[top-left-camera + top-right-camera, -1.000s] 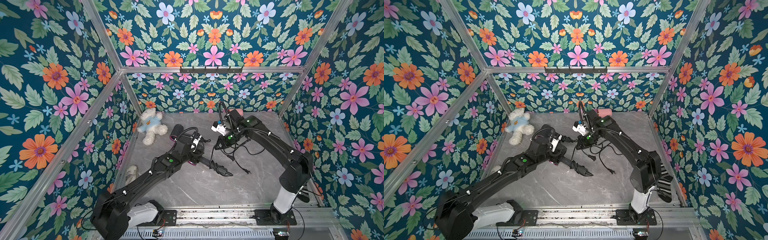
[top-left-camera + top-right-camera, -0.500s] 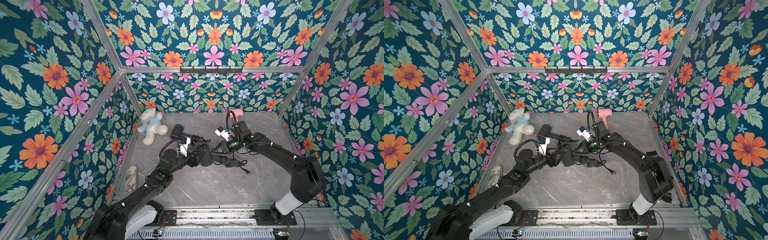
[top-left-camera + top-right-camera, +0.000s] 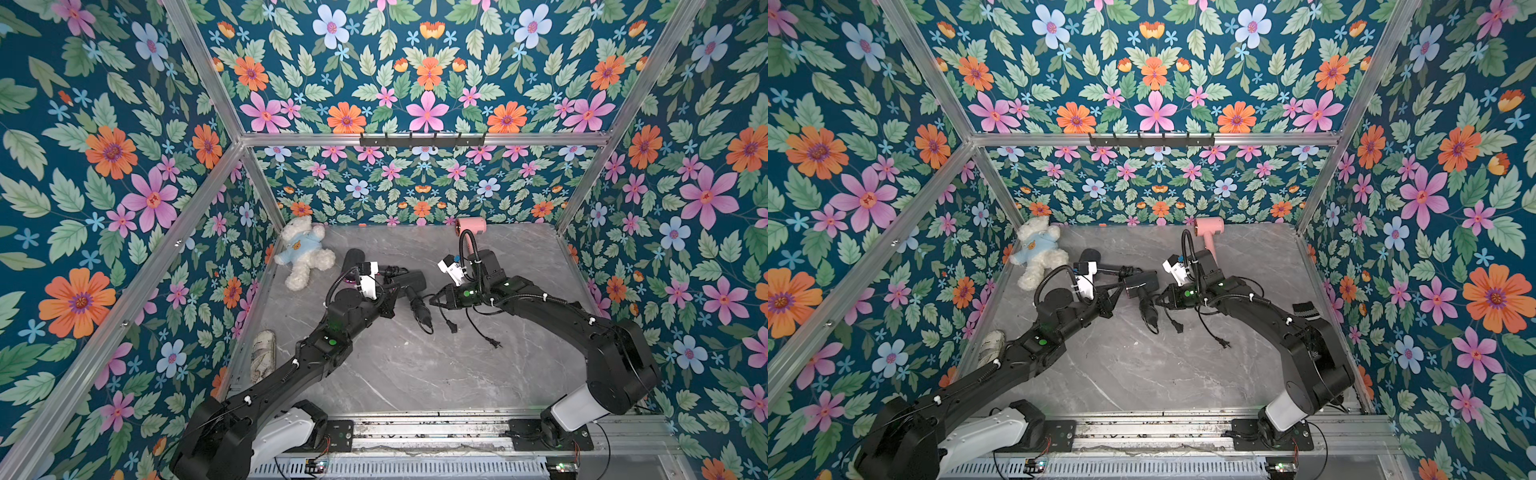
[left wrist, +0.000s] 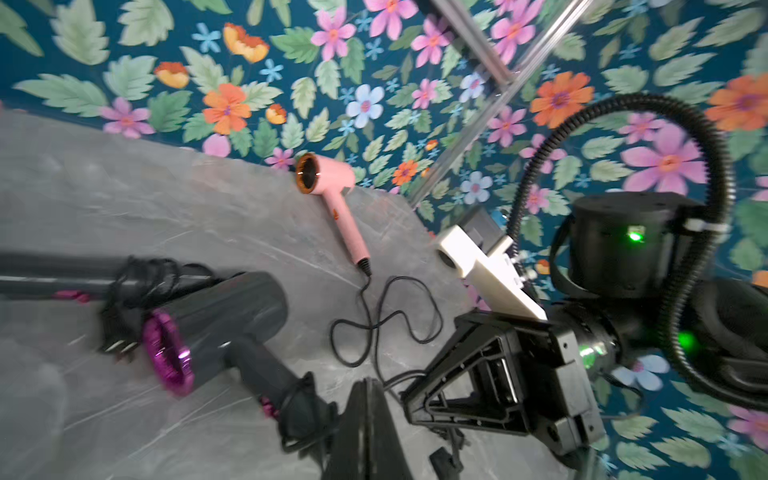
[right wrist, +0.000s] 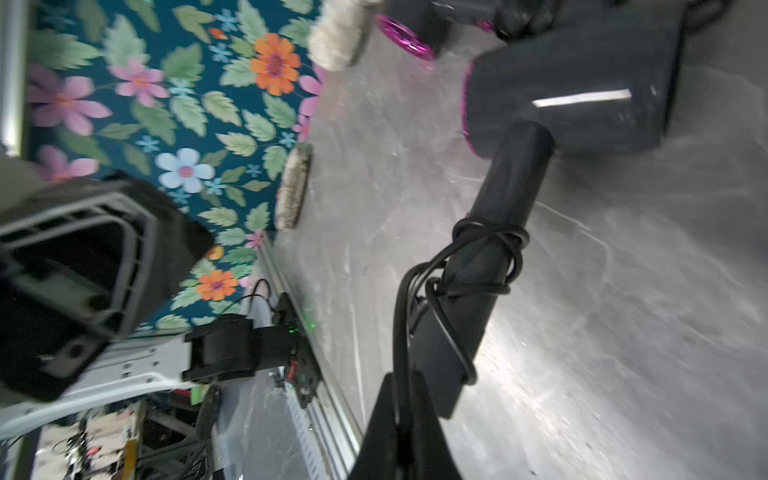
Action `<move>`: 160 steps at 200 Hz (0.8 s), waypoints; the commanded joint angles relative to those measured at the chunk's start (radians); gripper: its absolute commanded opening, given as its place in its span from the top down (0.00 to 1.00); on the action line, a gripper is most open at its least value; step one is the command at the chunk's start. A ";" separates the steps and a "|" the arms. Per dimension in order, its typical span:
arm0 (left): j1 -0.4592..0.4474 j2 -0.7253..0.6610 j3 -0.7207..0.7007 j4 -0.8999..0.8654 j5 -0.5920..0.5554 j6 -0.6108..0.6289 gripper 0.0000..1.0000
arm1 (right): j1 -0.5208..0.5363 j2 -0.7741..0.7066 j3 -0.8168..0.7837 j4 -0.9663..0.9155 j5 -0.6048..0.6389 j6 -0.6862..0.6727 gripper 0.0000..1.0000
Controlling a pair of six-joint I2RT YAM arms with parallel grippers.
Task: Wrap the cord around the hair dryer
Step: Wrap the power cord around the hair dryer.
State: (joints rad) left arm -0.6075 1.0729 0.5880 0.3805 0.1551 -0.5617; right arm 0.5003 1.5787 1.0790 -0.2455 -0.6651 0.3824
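Observation:
The dark grey hair dryer (image 3: 411,279) (image 3: 1142,284) with a magenta ring lies mid-table, handle toward the front. Its black cord (image 5: 486,241) loops a few times round the handle (image 4: 299,399). A length of it runs straight into my right gripper (image 5: 401,395), which is shut on it just off the handle's end (image 3: 435,298) (image 3: 1163,297). My left gripper (image 4: 368,388) is shut with nothing between its jaws. It sits close beside the handle on the dryer's left (image 3: 392,291) (image 3: 1121,291). A black plug (image 3: 451,328) lies in front of the right gripper.
A second dark dryer (image 3: 353,259) with a bundled cord lies behind the left gripper. A teddy bear (image 3: 305,253) lies back left. A pink hair dryer (image 3: 471,226) lies at the back wall; loose cord trails to a plug (image 3: 494,343). A patterned roll (image 3: 264,353) lies by the left wall.
The left arm has risen a little and its gripper has shut. The right gripper has come down with the cord. The dryer has turned, its handle now pointing to the front.

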 commanded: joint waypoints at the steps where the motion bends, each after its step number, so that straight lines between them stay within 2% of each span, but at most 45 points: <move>1: 0.000 0.006 0.067 -0.298 -0.183 0.117 1.00 | 0.002 0.030 -0.030 -0.124 0.111 -0.063 1.00; 9: 0.000 0.022 0.103 -0.367 -0.221 0.150 0.94 | 0.003 0.044 -0.039 -0.133 0.111 -0.073 1.00; 25: 0.000 0.055 0.171 -0.454 -0.254 0.211 0.75 | 0.003 0.067 -0.055 -0.139 0.105 -0.096 1.00; 51: -0.001 0.131 0.281 -0.510 -0.202 0.325 0.46 | 0.003 0.116 -0.068 -0.166 0.111 -0.135 1.00; 82: -0.005 0.318 0.459 -0.590 -0.138 0.426 0.22 | 0.001 0.119 -0.062 -0.175 0.071 -0.157 1.00; 100: -0.004 0.465 0.553 -0.600 -0.109 0.479 0.12 | -0.001 0.126 -0.049 -0.176 0.026 -0.156 1.00; 119: -0.004 0.633 0.695 -0.667 -0.085 0.600 0.01 | 0.000 0.131 -0.041 -0.178 -0.017 -0.152 1.00; 137: 0.000 0.758 0.813 -0.694 -0.057 0.683 0.01 | 0.000 0.123 -0.043 -0.176 -0.042 -0.145 1.00; 160: 0.021 0.890 0.948 -0.727 0.015 0.704 0.01 | -0.001 0.105 -0.060 -0.155 -0.054 -0.124 1.00</move>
State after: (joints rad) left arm -0.6048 1.8694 1.4292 -0.2707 0.0875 0.0406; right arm 0.4999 1.7023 1.0298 -0.4141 -0.6727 0.2493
